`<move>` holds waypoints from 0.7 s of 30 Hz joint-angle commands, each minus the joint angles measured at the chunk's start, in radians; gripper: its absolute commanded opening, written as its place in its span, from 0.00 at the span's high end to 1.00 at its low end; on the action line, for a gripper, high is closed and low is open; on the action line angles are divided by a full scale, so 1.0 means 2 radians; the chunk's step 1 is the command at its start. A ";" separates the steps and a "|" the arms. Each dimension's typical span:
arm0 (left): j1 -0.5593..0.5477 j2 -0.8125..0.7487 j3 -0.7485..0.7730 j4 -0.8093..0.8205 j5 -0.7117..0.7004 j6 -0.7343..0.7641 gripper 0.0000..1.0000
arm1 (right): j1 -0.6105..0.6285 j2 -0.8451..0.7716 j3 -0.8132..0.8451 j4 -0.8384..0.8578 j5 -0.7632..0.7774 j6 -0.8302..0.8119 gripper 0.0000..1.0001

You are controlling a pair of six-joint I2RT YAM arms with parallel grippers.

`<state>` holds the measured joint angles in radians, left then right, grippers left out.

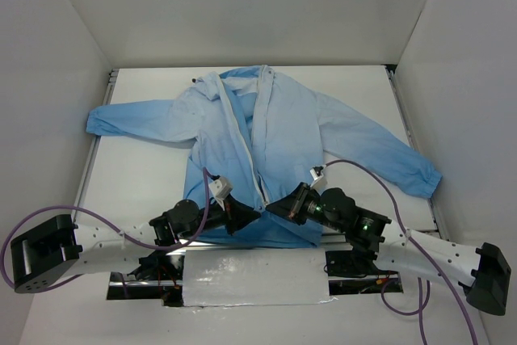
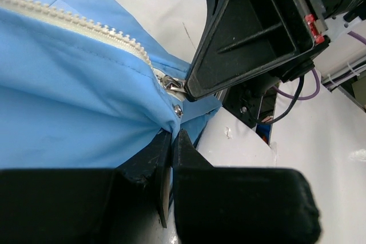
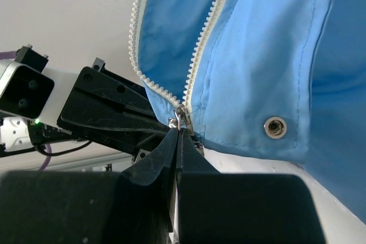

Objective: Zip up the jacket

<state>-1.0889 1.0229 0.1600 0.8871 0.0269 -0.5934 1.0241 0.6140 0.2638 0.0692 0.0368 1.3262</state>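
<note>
**Overhead view.** The jacket (image 1: pixel 283 131) lies flat and face-up on the white bench (image 1: pixel 145 183). Its collar (image 1: pixel 242 80) is close to the far edge and its hem (image 1: pixel 266 236) reaches the near edge. One sleeve runs toward the left edge, its cuff (image 1: pixel 95 124) reaching just past the side rail (image 1: pixel 90 169). The other slants toward the right near corner, its cuff (image 1: pixel 426 180) close to the right edge. The front is unzipped: the two white zipper strips (image 1: pixel 246 147) part from the hem to the collar. Bare bench shows in the left near corner under the sleeve, and between the right sleeve and the hem. Only a narrow strip shows beyond the collar. White walls (image 1: pixel 242 6) close in the far, left and right sides.

**Grippers.** The left gripper (image 1: pixel 250 216) and right gripper (image 1: pixel 272 207) meet tip to tip at the bottom of the zipper, almost touching.

**Left wrist view.** The left gripper (image 2: pixel 171 139) has its fingers pressed together, pinching the hem edge just below a metal snap (image 2: pixel 178 108). The right gripper's black body (image 2: pixel 251 32) lies against the zipper slider (image 2: pixel 170 83).

**Right wrist view.** The right gripper (image 3: pixel 178 135) is pinched on the slider's pull tab (image 3: pixel 182 121), at the foot of the two tooth rows (image 3: pixel 200 55). A second snap (image 3: pixel 275 127) sits near the hem's edge.
</note>
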 commanded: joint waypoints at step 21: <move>-0.002 -0.022 0.019 -0.027 0.016 0.027 1.00 | -0.025 0.068 0.097 -0.091 -0.025 -0.103 1.00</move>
<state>-1.0863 1.0012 0.1707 0.8139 0.0368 -0.5743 0.9825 0.7967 0.4255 -0.0563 -0.0265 1.1385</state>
